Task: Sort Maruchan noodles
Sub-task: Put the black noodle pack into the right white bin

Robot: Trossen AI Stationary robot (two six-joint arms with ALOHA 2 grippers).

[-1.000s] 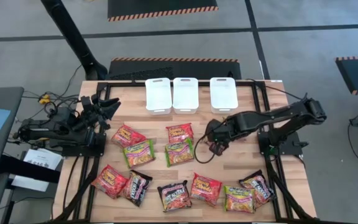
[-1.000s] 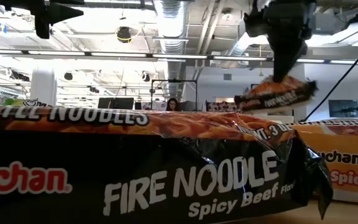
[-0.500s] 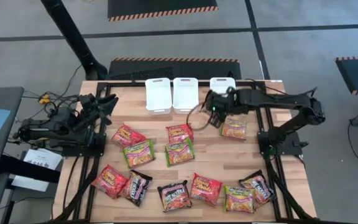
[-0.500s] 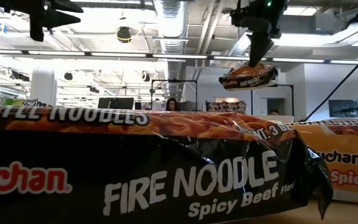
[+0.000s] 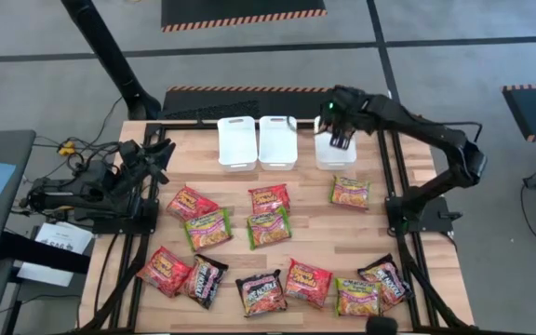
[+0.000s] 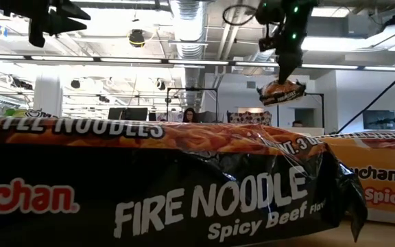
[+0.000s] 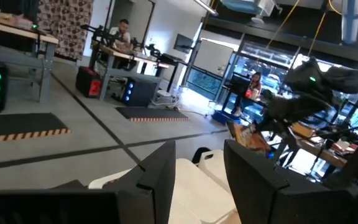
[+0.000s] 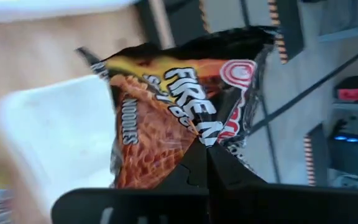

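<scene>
My right gripper (image 5: 339, 128) (image 6: 284, 74) hangs over the rightmost white bin (image 5: 335, 154) at the far edge, shut on a black-orange Fire Noodle packet (image 5: 341, 140) (image 6: 282, 90) (image 8: 166, 106). My left gripper (image 5: 161, 154) (image 7: 197, 180) waits open at the table's left edge, touching nothing. Several other packets lie flat on the wood: a green-yellow one (image 5: 351, 192) near the right bin, red-orange (image 5: 270, 197) and green-yellow (image 5: 268, 226) ones mid-table, and a row along the near edge (image 5: 261, 291). My right gripper pinches the black-orange packet between its two fingers (image 8: 207, 165) at one edge (image 8: 197, 138), coming from above and pointing down. The packet is lifted clear and hangs just below the fingertips, lying roughly level with a slight tilt, above the right bin.
Three white bins stand in a row at the far edge: left (image 5: 237, 142), middle (image 5: 277, 141) and right. A black packet (image 6: 184, 192) fills the front of the low view, with an orange one (image 6: 382, 178) beside it. Black frame rails (image 5: 391, 177) border the table.
My right gripper has risen from the table's middle and swung toward the far edge, carrying the black-orange packet, and now stands over the rightmost bin. The green-yellow packet beneath its earlier path has come into view. My left arm has shifted and turned a little.
</scene>
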